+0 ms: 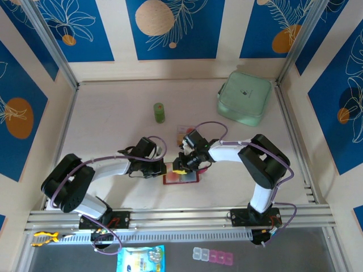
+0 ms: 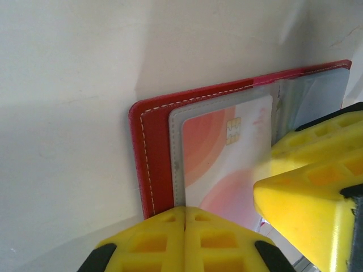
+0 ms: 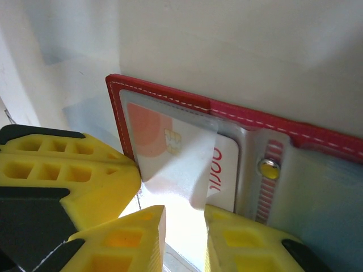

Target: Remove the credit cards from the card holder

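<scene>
Left wrist: one card (image 2: 227,158) in one card holder (image 2: 154,147); left fingers (image 2: 153,243) shut, right fingers (image 3: 244,249) parted, grip unclear.

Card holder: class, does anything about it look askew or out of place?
Yes. In the open holder, the card sits partly out of its clear pocket, and its pale corner pokes past the film. No damage shows.
</scene>
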{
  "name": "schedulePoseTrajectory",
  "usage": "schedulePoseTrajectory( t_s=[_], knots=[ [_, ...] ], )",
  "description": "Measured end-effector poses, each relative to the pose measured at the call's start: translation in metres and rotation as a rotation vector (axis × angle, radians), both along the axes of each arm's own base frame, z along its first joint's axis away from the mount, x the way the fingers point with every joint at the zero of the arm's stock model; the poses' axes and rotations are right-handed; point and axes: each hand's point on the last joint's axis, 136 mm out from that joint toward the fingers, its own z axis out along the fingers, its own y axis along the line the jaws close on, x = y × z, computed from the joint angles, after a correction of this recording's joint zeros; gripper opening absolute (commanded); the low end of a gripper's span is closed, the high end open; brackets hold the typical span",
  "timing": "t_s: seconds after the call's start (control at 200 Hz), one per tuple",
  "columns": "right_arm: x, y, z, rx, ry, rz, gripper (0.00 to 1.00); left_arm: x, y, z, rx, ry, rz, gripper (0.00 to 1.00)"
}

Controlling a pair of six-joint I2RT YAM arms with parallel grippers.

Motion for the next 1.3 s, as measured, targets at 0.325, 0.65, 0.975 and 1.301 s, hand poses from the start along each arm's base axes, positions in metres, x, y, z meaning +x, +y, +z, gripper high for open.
schedulePoseTrajectory(
  t_s=[0.325,0.65,0.975,1.301],
  knots=[
    [0.001,-0.009,-0.001,-0.067,-0.025,0.013,0.24,-0.001,0.001,0.000,0.003,0.003,0.000,0.05],
    [0.001,-0.010,-0.002,-0.085,-0.033,0.022,0.24,-0.002,0.001,-0.004,0.010,0.013,0.000,0.05],
    [0.000,-0.011,-0.003,-0.094,-0.035,0.022,0.24,-0.003,0.003,-0.008,0.048,0.035,-0.033,0.05],
    [-0.001,-0.022,-0.002,-0.154,-0.058,0.025,0.24,-0.002,0.003,-0.009,0.072,0.041,-0.063,0.04]
  ],
)
